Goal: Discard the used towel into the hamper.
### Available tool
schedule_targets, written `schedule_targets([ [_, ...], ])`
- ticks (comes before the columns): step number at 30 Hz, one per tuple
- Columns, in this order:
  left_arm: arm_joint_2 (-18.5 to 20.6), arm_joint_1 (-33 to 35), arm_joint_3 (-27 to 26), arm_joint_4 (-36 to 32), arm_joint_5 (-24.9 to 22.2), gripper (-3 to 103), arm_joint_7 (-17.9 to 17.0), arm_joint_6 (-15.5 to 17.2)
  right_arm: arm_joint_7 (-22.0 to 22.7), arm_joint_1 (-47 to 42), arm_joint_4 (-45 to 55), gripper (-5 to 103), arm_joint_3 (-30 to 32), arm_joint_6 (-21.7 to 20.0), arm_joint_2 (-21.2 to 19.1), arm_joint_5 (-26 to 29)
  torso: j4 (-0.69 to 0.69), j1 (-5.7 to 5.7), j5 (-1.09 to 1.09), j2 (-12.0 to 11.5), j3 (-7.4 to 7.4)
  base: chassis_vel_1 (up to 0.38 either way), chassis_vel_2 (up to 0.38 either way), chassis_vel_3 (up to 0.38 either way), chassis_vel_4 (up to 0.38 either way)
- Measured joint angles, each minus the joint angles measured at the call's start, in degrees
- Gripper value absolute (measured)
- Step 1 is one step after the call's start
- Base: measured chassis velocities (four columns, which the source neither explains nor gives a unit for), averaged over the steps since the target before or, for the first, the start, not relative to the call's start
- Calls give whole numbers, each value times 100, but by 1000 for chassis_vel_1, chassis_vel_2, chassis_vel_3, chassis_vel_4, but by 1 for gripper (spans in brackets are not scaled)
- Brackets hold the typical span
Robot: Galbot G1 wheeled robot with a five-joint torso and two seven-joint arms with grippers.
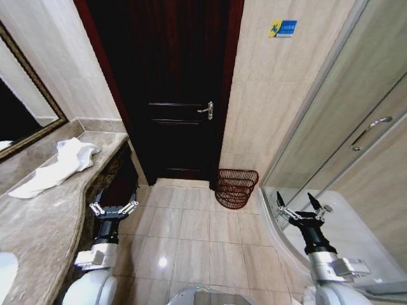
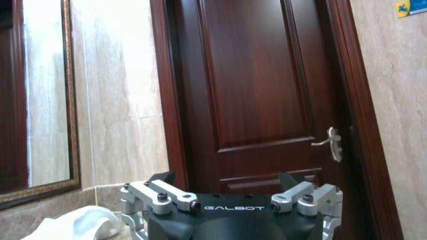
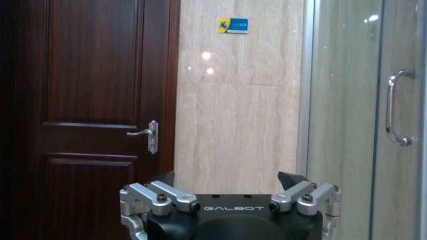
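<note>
A white used towel [image 1: 57, 166] lies crumpled on the marble counter [image 1: 38, 222] at the left; a corner of the towel [image 2: 83, 224] also appears in the left wrist view. The hamper [image 1: 235, 188], a small reddish-brown wire basket, stands on the floor by the wall right of the dark door. My left gripper [image 1: 114, 208] hangs open and empty beside the counter's edge, below and right of the towel. Low at the right, by the shower glass, my right gripper [image 1: 300, 204] is open and empty too.
A dark wooden door [image 1: 178, 95] with a silver handle [image 1: 206, 110] is straight ahead. A framed mirror [image 1: 25, 108] hangs over the counter. A glass shower enclosure [image 1: 356, 140] with a handle fills the right side. Beige tiled floor [image 1: 197, 235] lies between counter and shower.
</note>
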Motion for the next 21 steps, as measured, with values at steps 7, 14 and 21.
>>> schedule_targets([
  [7,4,20,-35,29,14,100,0,-134,-9,-5,31,100,-26,2,31,-28,0,-1,0,0,0,-78,79,76,-86],
  [14,-12,14,-24,50,22,100,2,-138,-16,-8,34,100,-19,5,23,-31,0,-1,0,0,0,-78,74,91,-89],
  [21,-9,10,-22,63,20,100,4,-134,-18,3,26,100,-15,5,17,-31,0,0,0,0,0,-94,79,83,-83],
])
